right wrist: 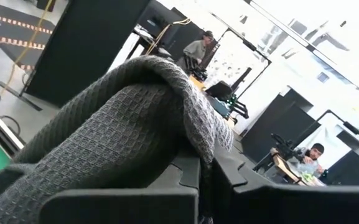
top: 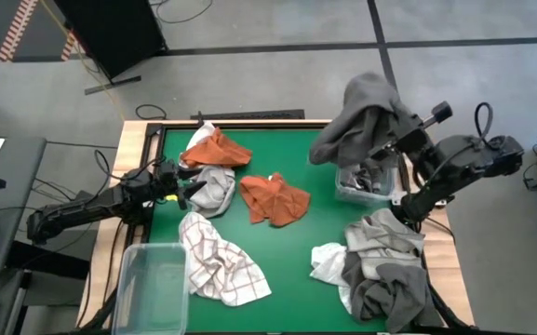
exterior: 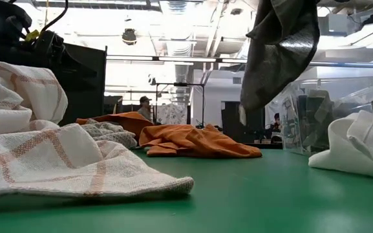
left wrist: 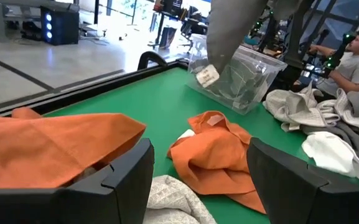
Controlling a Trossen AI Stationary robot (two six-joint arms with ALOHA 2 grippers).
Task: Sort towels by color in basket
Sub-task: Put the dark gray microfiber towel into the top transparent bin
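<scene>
Right gripper: the right gripper [top: 400,126] is up in the air at the far right of the table. Its two fingers are pressed together on a dark grey towel [top: 363,116], which hangs down from them. In the right wrist view the cloth is folded over the fingers.

Dark grey towel: it hangs just above a clear bin [top: 369,183] on the right side. Some grey cloth is already inside that bin. In the low view the towel [exterior: 280,45] hangs high, apart from the table.

Left gripper: the left gripper [top: 182,181] is low over the left side of the green table [top: 291,158]. Its fingers are spread wide with nothing between them. It is just beside a light grey towel [top: 214,186] and an orange towel [top: 215,149].

Orange towels: one lies at the far left of the table. A second orange towel [top: 274,198] lies in the middle.

Checked towel: a white towel with thin lines [top: 221,261] lies near the front, on the left.

Empty bin: another clear bin [top: 152,288] sits at the near left corner, touching the checked towel.

Right pile: a heap of grey towels [top: 389,270] lies at the near right, with a white towel [top: 328,263] at its left edge.

People: a person [left wrist: 356,59] sits behind the table in the left wrist view.
</scene>
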